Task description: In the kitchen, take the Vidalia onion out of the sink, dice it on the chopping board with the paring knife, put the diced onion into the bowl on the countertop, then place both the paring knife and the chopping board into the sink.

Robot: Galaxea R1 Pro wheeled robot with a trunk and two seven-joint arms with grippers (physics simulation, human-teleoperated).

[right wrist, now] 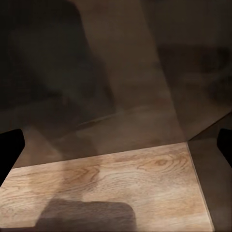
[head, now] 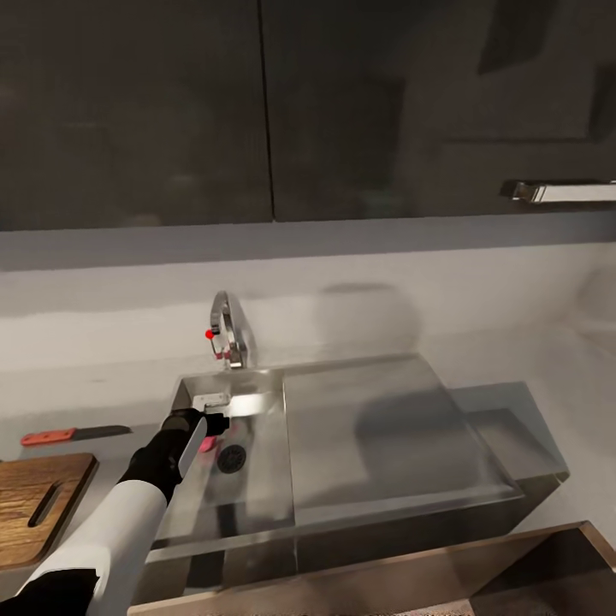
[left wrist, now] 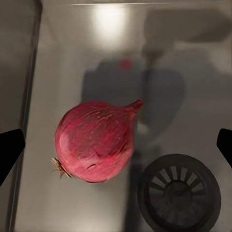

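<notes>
Head view puts your left arm reaching down into the sink, its left tool low over the basin floor, just beside the dark drain. A sliver of the pinkish Vidalia onion peeks out beside the tool, on the sink floor. The chrome tap with its red knob stands behind the basin. On the grey desk to the left lies the paring knife, and nearer you the chopping board sits at the picture's edge.

Left wrist view shows you the onion lying on the metal floor, next to the drain. Both fingertips stand wide apart at the picture's sides, clear of the onion, so that tool is released.

Right wrist view looks onto pale wood floor and dark cabinet faces; your right tool is spread wide with nothing between its tips
</notes>
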